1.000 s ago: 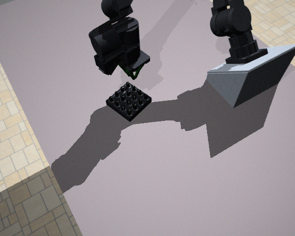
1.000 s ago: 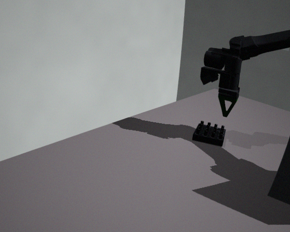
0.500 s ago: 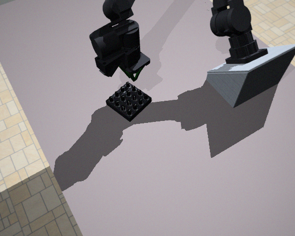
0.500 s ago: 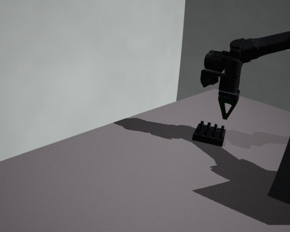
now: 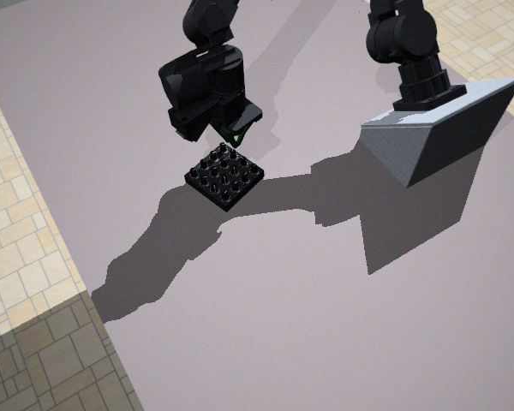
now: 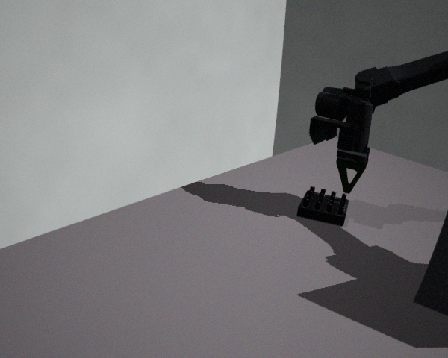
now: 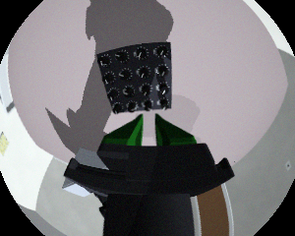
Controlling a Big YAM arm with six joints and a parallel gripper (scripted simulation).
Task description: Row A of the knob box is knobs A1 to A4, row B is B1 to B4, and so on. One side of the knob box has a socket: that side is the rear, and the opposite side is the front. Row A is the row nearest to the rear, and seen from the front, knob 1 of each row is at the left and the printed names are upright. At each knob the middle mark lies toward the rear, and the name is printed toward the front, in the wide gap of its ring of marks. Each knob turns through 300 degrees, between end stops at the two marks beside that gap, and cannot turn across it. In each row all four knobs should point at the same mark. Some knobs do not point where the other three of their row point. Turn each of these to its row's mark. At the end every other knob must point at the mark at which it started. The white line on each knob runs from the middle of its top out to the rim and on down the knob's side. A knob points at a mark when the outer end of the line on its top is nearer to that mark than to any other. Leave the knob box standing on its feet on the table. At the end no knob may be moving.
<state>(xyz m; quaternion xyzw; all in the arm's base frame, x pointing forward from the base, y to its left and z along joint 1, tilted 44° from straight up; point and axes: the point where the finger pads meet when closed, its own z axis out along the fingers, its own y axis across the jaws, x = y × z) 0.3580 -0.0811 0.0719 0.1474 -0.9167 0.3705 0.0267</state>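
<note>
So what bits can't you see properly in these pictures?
- Knob box, top view: the white lines, marks and printed names are too small and dark to read.
- Knob box, exterior view: it sits in shadow, and no socket shows.
- Knob box, wrist view: the printed names are too small to read.
- Fingers, top view: the wrist body covers their upper part.
- Gripper, exterior view: its gap is too dark to make out.
</note>
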